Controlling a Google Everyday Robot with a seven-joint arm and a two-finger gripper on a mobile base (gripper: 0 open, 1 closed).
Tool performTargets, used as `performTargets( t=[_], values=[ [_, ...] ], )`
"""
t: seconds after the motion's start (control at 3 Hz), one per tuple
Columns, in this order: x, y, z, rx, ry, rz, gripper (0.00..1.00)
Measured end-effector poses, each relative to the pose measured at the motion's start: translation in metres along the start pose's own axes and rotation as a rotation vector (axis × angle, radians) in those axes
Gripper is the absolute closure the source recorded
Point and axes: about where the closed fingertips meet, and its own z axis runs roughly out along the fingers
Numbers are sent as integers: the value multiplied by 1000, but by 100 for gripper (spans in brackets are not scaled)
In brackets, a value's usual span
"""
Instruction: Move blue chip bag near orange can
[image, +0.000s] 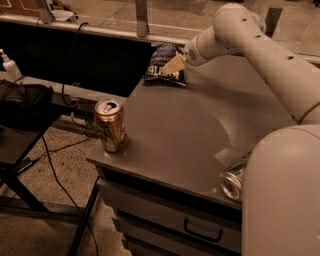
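Observation:
The blue chip bag (158, 66) lies flat at the far left corner of the grey table (190, 125), dark navy with white lettering. The orange can (110, 125) stands upright at the table's near left corner, pull-tab top showing. My gripper (174, 64) reaches in from the right on the white arm (260, 45) and sits over the right part of the bag, covering some of it. The bag and the can are well apart, about half the table's depth.
A crushed green-and-silver can (234, 176) lies on its side at the table's near right, partly hidden by my white arm base (285, 195). Drawers (202, 231) are below the tabletop. A black stand (20, 100) with cables and a white bottle (9, 67) is at left.

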Motion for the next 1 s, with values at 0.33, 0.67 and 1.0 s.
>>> performTargets(
  t=[0.33, 0.67, 1.0],
  values=[
    [9, 12, 3, 11, 70, 8, 67],
    [9, 12, 1, 11, 71, 9, 89],
    [8, 12, 1, 11, 71, 9, 100]
  ],
)
